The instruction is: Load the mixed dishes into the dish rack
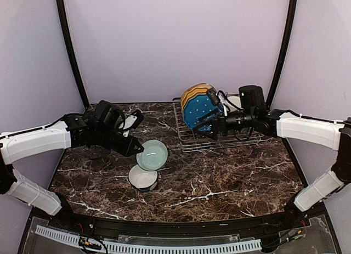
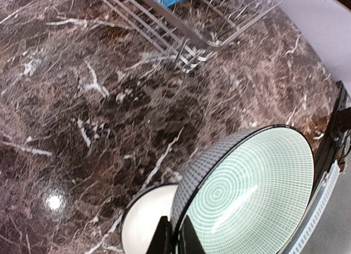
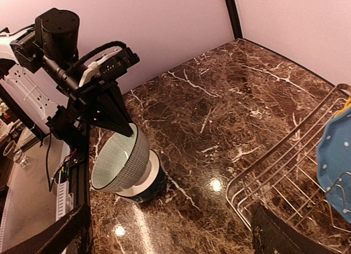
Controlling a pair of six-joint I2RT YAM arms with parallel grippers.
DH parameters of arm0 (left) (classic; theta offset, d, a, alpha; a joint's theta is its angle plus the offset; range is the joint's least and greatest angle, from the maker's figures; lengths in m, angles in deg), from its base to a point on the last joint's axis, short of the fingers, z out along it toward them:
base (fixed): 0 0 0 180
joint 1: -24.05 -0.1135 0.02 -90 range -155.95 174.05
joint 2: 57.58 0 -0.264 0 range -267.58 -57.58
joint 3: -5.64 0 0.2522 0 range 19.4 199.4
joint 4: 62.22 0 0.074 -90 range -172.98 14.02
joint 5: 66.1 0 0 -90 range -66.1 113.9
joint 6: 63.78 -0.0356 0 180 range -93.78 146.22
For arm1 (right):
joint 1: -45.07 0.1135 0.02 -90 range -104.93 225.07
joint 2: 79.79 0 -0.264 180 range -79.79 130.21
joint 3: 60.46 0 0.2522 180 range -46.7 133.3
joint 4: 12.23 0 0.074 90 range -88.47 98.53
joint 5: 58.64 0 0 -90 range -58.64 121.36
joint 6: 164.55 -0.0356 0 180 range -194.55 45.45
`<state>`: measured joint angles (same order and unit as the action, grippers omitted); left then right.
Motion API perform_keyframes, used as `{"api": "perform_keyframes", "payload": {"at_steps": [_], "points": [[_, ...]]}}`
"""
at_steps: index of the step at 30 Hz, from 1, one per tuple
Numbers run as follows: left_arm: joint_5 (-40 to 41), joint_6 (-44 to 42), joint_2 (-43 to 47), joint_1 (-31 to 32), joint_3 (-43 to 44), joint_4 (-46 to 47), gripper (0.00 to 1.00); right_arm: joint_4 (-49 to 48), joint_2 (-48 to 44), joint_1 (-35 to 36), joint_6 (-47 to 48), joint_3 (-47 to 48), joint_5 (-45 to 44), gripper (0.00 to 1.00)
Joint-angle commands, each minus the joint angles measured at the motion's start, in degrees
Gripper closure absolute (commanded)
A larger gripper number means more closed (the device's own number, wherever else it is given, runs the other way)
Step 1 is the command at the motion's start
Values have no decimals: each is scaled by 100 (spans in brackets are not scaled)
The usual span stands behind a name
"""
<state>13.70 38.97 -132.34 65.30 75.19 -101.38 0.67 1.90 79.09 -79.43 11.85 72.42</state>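
My left gripper (image 1: 133, 146) pinches the rim of the mint-green bowl (image 1: 152, 154), which hangs tilted ahead of its fingertips. The navy bowl (image 1: 143, 178) sits just below the mint-green one, and I cannot tell if they touch. My right gripper (image 1: 213, 125) holds its jaws spread wide, empty. The blue dotted plate (image 1: 196, 112) stands upright just beside it in the dish rack (image 1: 219, 145), with the yellow dotted plate (image 1: 192, 91) beyond.

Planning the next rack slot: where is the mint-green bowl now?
In the top view the mint-green bowl is left of centre, tilted, its rim pinched by the left gripper, just above the navy bowl, left of the dish rack.
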Motion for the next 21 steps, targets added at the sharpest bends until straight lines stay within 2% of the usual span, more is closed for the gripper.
{"api": "perform_keyframes", "payload": {"at_steps": [1,5,11,21], "points": [[-477,702,99,-12,129,1624,99,-786,189,482,-760,17,213,1],[-363,1042,-43,-12,107,2330,99,-1269,148,746,-1345,-219,-499,1],[-145,1404,-122,-12,-6,3181,99,-1335,329,845,-2216,-311,-911,1],[-114,1944,-305,64,-303,4370,99,-1988,721,944,-2661,-336,-658,1]]}}
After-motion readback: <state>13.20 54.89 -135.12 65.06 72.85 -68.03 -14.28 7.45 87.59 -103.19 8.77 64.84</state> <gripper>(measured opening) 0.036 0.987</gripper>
